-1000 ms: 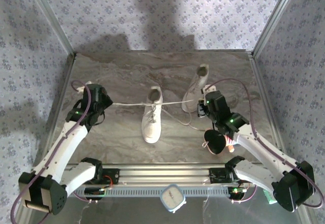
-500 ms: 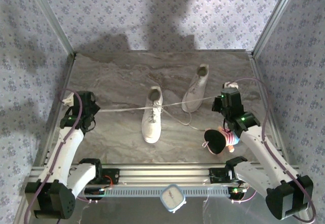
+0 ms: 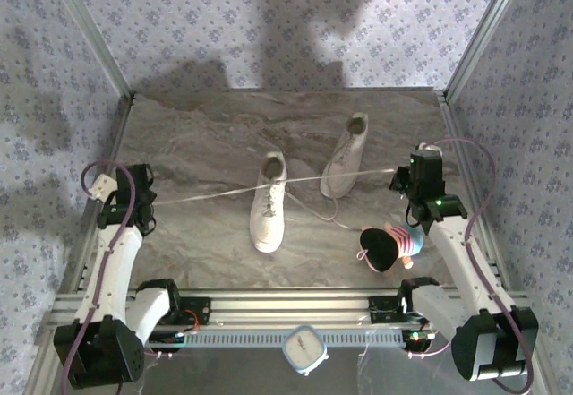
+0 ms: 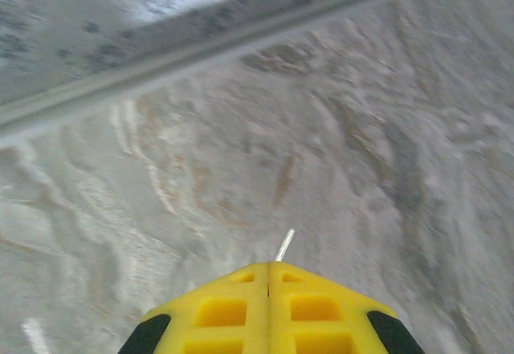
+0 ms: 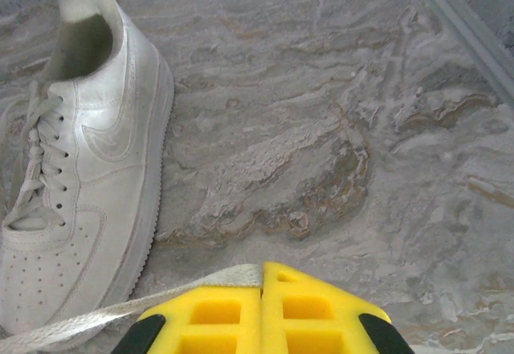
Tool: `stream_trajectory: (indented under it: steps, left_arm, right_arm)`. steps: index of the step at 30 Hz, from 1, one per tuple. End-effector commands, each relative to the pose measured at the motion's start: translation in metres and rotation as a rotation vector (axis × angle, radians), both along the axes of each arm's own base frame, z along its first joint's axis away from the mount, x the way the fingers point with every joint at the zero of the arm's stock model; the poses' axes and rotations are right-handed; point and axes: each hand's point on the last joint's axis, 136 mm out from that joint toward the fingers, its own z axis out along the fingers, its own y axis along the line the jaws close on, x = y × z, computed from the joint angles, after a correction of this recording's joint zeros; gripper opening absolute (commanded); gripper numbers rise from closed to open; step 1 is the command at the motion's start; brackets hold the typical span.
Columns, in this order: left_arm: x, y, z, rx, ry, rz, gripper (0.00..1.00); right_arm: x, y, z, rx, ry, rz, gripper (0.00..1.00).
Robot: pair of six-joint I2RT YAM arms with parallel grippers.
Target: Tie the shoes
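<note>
The middle shoe stood on its sole between the two grippers, well apart from both. Its long side ran from far to near. The toe pointed at the near edge of the table and the heel pointed away. The far shoe stood near the right gripper, on its inner side. It was turned a bit, with the heel far and the toe near, leaning toward the middle shoe.

A white lace ran out from the middle shoe to each side in a nearly straight line. The left gripper was pinched tight on one end. In the left wrist view a little tip of lace poked out past the yellow fingers. The right gripper was pinched tight on the other end, which ran past the toe of the far shoe.

Both arms were spread wide. The left arm reached up along the left side of the table with its gripper turned in toward the shoes. The right arm did the same on the right side.

A black and pink toy lay on the near side of the right gripper, beside the right arm. The table looked like grey and brown stone. Walls with a small flower print stood around it, with metal bars at the corners.
</note>
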Motion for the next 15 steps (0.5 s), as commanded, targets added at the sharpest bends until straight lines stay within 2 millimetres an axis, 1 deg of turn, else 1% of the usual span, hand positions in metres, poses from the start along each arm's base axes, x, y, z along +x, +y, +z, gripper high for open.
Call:
stream_trajectory:
  steps: [1,5,11,13,15]
  left_arm:
    - [-0.020,0.028,0.013,0.108,0.056,0.146,0.00]
    - [-0.025,0.045,0.013,0.138,0.091,0.212,0.00]
    - [-0.033,0.069,0.013,0.211,0.192,0.288,0.00]
    - [-0.036,0.073,0.013,0.226,0.223,0.306,0.00]
    - [-0.036,0.074,0.011,0.227,0.242,0.306,0.00]
  right_arm:
    - [0.005,0.003,-0.002,0.026,0.005,0.007,0.00]
    - [0.007,0.005,-0.018,0.034,0.053,0.011,0.00]
    - [0.007,-0.004,-0.040,0.009,0.119,-0.035,0.00]
    - [0.007,-0.006,-0.045,0.004,0.137,-0.046,0.00]
    - [0.008,-0.008,-0.048,0.002,0.149,-0.052,0.00]
